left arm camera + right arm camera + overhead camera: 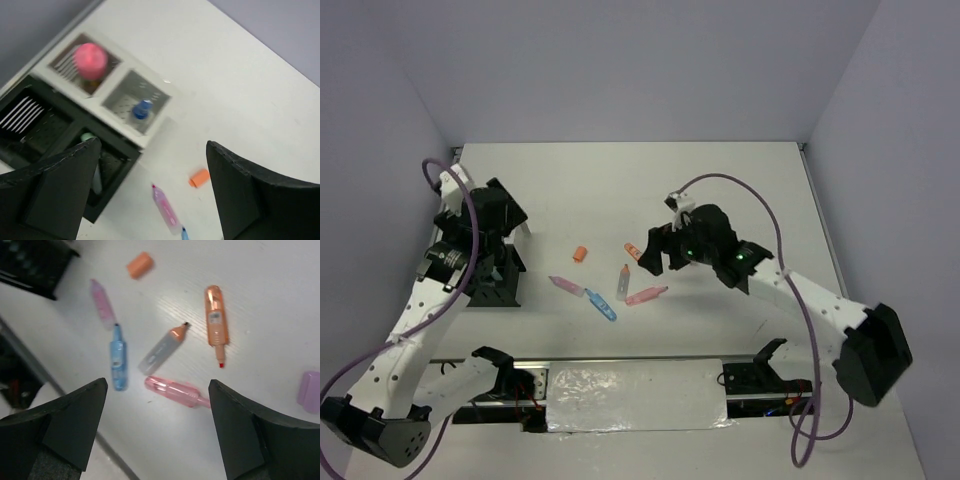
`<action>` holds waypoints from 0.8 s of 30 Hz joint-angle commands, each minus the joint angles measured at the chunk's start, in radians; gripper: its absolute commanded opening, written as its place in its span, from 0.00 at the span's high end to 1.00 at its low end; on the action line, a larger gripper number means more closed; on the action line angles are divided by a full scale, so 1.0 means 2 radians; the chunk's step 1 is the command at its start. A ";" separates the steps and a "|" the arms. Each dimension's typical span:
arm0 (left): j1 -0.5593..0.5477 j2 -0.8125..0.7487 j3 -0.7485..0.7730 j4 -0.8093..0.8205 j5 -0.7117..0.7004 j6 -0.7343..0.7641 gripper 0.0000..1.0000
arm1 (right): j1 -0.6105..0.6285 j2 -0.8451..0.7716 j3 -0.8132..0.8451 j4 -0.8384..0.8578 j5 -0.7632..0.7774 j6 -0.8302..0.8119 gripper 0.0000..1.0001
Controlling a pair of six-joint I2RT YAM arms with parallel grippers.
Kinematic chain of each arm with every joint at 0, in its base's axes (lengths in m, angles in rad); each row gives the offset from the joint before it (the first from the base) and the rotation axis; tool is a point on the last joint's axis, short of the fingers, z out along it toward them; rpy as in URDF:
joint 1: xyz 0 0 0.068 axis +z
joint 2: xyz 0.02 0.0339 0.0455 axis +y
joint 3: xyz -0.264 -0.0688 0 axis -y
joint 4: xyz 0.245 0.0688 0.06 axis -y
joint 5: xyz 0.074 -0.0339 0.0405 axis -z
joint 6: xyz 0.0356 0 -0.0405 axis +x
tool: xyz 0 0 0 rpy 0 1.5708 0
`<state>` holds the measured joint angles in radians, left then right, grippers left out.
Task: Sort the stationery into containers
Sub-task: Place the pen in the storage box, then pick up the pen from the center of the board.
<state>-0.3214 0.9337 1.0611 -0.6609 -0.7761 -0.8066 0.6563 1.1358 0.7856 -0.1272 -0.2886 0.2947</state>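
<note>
The containers (125,142) are a small organizer with two white and two black compartments, seen at the table's left (496,288). One white compartment holds a pink round-topped item (90,60), the other a blue-capped bottle (142,109). A green-tipped item (90,138) stands in a black compartment. My left gripper (155,192) hangs open and empty above the organizer (508,236). Loose stationery lies mid-table: an orange cap (139,265), a pale pink pen (102,305), a blue pen (118,358), a grey pen (162,348), an orange pen (216,322) and a pink pen (177,391). My right gripper (157,427) is open above the pink pen (647,295).
A purple piece (310,391) lies at the right edge of the right wrist view. The table's near edge carries a foil-covered strip (635,395) between the arm bases. Walls close in the table at the back and both sides.
</note>
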 commanded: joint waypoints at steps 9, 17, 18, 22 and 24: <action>-0.023 -0.058 0.004 0.001 0.271 0.232 0.01 | 0.074 0.153 0.092 -0.101 0.198 0.025 0.12; -0.024 -0.139 -0.098 0.043 0.262 0.218 0.01 | 0.113 0.181 0.108 -0.141 0.350 0.198 0.07; -0.024 -0.144 -0.105 0.047 0.260 0.218 0.01 | 0.117 0.190 0.125 -0.142 0.347 0.199 0.07; -0.023 -0.137 -0.103 0.035 0.224 0.205 0.01 | 0.149 0.250 0.191 -0.184 0.367 0.225 0.09; -0.023 -0.132 -0.103 0.032 0.217 0.203 0.01 | 0.160 0.296 0.237 -0.203 0.380 0.244 0.10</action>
<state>-0.3656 0.6621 0.8421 -0.6250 -0.2947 -0.3954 0.9356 1.6459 1.1259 -0.4591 0.3843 0.6884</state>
